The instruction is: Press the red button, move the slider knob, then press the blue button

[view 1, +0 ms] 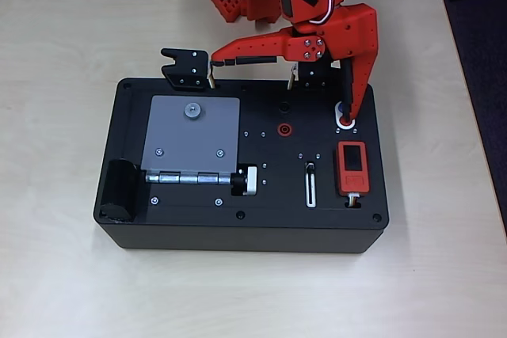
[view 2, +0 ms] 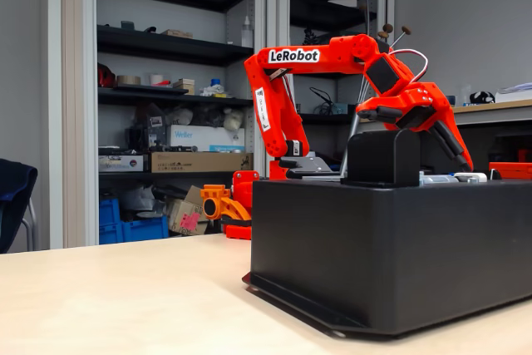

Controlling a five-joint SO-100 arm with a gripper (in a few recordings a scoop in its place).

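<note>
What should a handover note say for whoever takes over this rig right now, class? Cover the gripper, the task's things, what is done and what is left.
Gripper: open, one finger stretched left, the other tip down on the red button at the right rear of the black box.
Blue button: under that finger, cannot be made out.
Slider knob: at the upper end of its slot, left of the orange-red device.
Done: arm is at the red button; whether it is pressed cannot be told.
Left: slider move, then blue button.
</note>
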